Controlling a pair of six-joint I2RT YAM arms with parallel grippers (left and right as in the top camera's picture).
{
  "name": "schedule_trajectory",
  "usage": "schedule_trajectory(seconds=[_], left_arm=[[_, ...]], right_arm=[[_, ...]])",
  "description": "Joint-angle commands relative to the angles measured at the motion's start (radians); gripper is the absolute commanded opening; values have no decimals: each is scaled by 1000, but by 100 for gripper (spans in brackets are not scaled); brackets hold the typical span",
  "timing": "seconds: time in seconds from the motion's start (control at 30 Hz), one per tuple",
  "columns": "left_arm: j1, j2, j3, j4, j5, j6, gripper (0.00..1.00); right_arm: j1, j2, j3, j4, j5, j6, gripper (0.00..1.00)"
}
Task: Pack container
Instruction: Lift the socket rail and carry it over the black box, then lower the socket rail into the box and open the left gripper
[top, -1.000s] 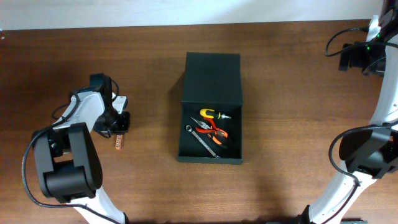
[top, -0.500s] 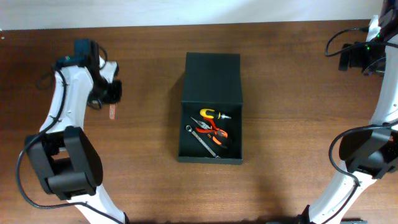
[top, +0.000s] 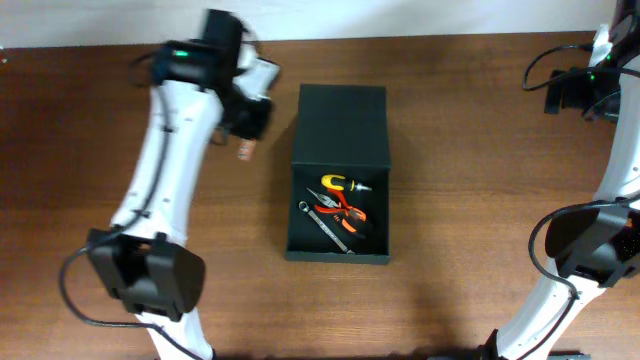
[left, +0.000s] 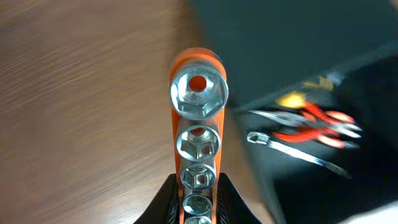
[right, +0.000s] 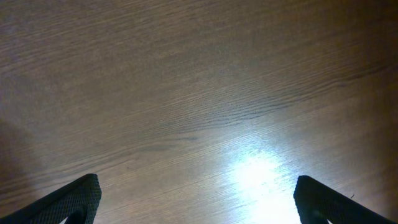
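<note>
Two arms stand at your wooden table (top: 470, 200), and only the left one carries anything. Your left gripper (top: 246, 130) hangs over the far left part of the table, just left of the container (top: 340, 125). Its fingers (left: 163, 200) are drawn narrow and clamped on one end of an orange socket rail (left: 198, 134). In the left wrist view you look along the rail: a row of shiny hex sockets sits on it, the biggest at the free end and smaller ones toward the fingers. From overhead, the rail's free end pokes out on the near side of the gripper, above bare wood and beside the container's left edge, not over it

The container sits at the middle of the table, open, with its flap lid thrown back on the far side and the box proper on the near side. Four tools lie together inside:
- a yellow-handled tool (top: 336, 183), the farthest of the three
- two pairs of red-handled pliers (top: 350, 210), just near of it
- a slim silver wrench (top: 325, 225), slanting along the pliers' left side

Your right gripper (right: 199, 202) is over by the far right corner of the table, well apart from the container. Its fingers (right: 74, 199) stand wide apart with nothing between them, only bare wood below
</note>
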Motion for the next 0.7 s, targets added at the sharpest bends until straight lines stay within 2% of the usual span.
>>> schedule_trajectory(seconds=[0.0, 0.3, 0.67], left_arm=[[-97, -7, 16, -19, 19, 56, 2], [-294, -5, 12, -27, 18, 111, 2], [-315, 49, -58, -22, 19, 136, 2]], right_arm=[[-2, 2, -2, 2, -2, 12, 99], [-2, 2, -2, 2, -2, 12, 99], [-2, 2, -2, 2, -2, 12, 99]])
